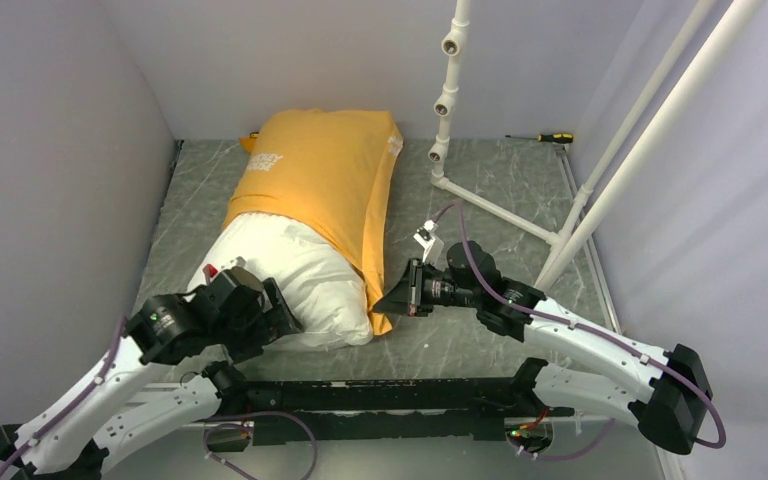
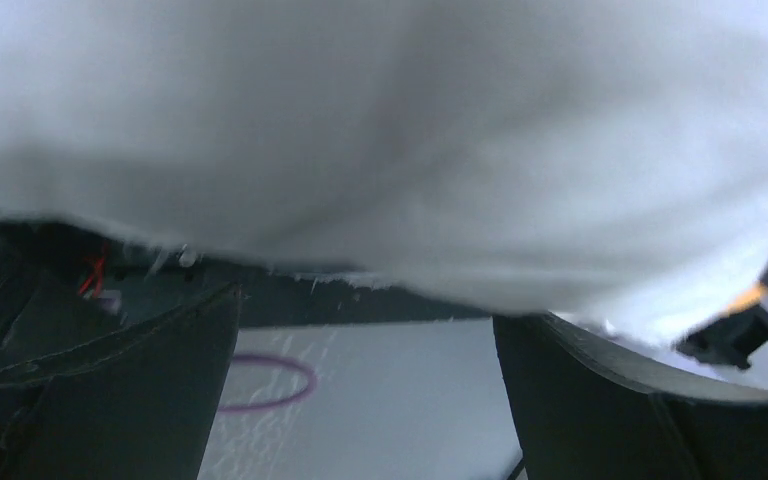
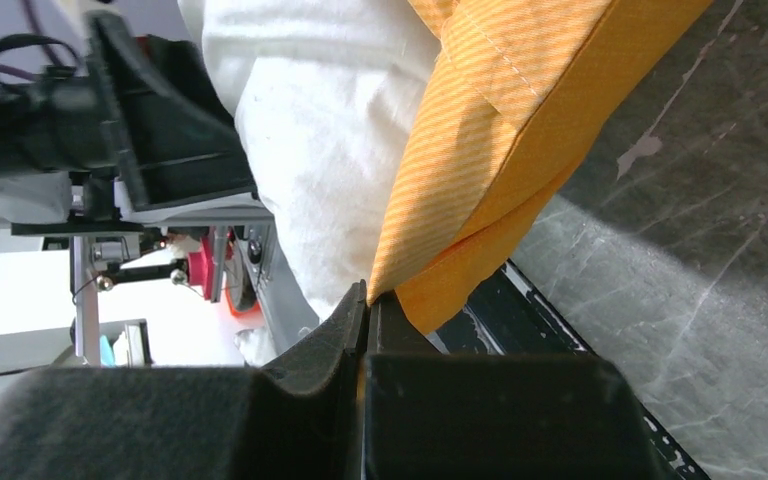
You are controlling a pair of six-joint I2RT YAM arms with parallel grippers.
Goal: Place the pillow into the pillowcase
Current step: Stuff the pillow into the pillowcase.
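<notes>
The white pillow [image 1: 290, 270] lies on the table with its far half inside the orange-yellow pillowcase [image 1: 320, 170] and its near end bare. My left gripper [image 1: 276, 312] is open at that bare near end. In the left wrist view the pillow [image 2: 380, 140] bulges just above the gripper [image 2: 365, 310], whose jaws stand wide apart with nothing between them. My right gripper [image 1: 388, 300] is shut on the pillowcase's near right corner. The right wrist view shows the orange cloth [image 3: 500, 130] pinched at the fingertips [image 3: 368, 295], with the pillow [image 3: 320, 130] beside it.
A white pipe frame [image 1: 447, 100] stands at the back right, its slanted legs running forward. A screwdriver [image 1: 545, 137] lies by the far wall. Grey walls close in the left and right sides. A black rail [image 1: 390, 395] runs along the near edge.
</notes>
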